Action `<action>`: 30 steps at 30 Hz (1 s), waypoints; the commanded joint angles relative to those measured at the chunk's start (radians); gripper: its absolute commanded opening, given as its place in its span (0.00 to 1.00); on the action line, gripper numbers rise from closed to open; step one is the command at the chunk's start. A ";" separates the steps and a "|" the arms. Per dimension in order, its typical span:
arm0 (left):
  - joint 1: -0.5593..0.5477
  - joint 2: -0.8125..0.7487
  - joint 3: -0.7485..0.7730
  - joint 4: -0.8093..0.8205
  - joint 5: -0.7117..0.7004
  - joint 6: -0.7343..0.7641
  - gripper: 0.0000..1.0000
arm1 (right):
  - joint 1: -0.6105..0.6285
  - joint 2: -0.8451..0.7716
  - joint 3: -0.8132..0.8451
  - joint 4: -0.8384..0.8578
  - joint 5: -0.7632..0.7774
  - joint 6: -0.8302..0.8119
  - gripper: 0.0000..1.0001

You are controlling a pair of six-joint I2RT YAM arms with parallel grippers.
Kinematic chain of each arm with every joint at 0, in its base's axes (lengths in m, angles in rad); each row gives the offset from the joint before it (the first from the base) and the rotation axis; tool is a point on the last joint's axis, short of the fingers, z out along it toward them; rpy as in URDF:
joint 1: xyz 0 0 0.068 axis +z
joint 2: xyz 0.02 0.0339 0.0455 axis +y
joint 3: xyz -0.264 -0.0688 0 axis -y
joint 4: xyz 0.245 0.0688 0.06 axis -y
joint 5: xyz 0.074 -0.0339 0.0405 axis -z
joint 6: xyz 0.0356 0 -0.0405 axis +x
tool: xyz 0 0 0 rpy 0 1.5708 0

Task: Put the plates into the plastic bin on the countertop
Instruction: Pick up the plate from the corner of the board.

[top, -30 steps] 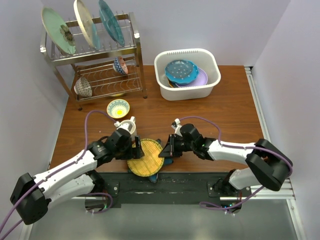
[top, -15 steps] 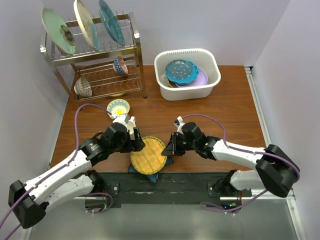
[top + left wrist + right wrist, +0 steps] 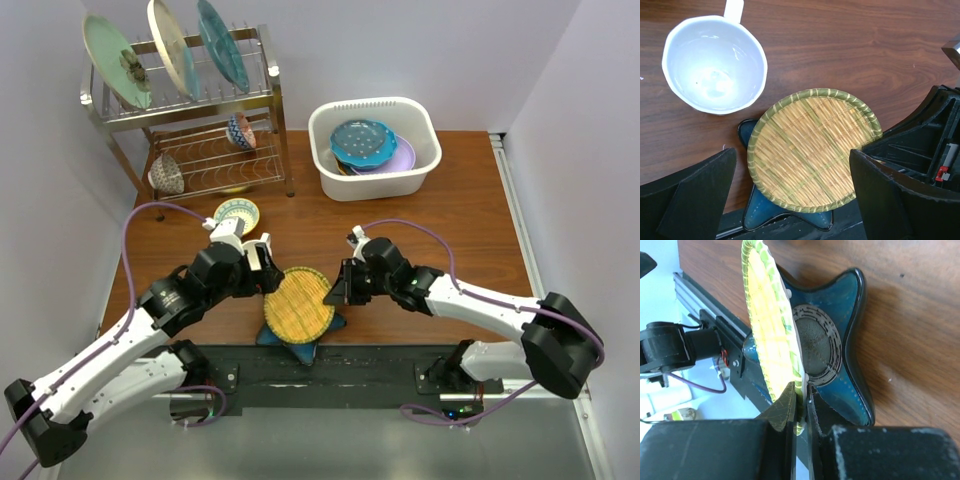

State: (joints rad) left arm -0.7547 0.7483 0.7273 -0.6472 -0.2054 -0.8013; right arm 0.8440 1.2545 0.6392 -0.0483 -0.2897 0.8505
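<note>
Progress stands at partial. The bin [image 3: 378, 186], at the back of the table [image 3: 450, 230] just right of centre, already holds a stack of plates, with a blue dotted plate [image 3: 362, 142] on top and a lavender plate [image 3: 402, 155] under it; how many lie beneath cannot be counted. Three plates stand upright in the wire rack [image 3: 200, 150] at the far left: mint [image 3: 115, 60], cream [image 3: 170, 45] and dark teal [image 3: 222, 42].

Two more sit at the near edge, an amber woven plate [image 3: 298, 304] above a star-shaped plate [image 3: 338, 323]. The right fingers [image 3: 790, 410] are pressed onto the woven plate's rim, pinching it. The left fingers [image 3: 690, 195] are spread wide on either side of that plate and grip nothing. By this count at least five plates are left to move, the woven one being in hand.

Views differ. From above, the woven plate looks almost flat. The right wrist view shows it tipped steeply on edge, its held side lifted clear of the star-shaped plate. The left wrist view shows a white mug [image 3: 714, 62] just beside the star plate, partly hidden under the left arm from above.
</note>
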 commanded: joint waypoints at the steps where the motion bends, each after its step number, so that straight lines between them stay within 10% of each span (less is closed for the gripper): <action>1: -0.003 -0.010 0.063 0.000 -0.046 0.016 1.00 | -0.005 -0.033 0.085 -0.013 0.029 -0.045 0.00; 30: -0.005 -0.006 0.026 0.003 -0.037 0.031 1.00 | -0.215 0.019 0.251 -0.153 0.006 -0.153 0.00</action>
State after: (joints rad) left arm -0.7547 0.7418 0.7502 -0.6750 -0.2420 -0.7898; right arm 0.6773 1.2694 0.8268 -0.2321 -0.2493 0.7204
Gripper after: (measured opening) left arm 0.996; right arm 0.081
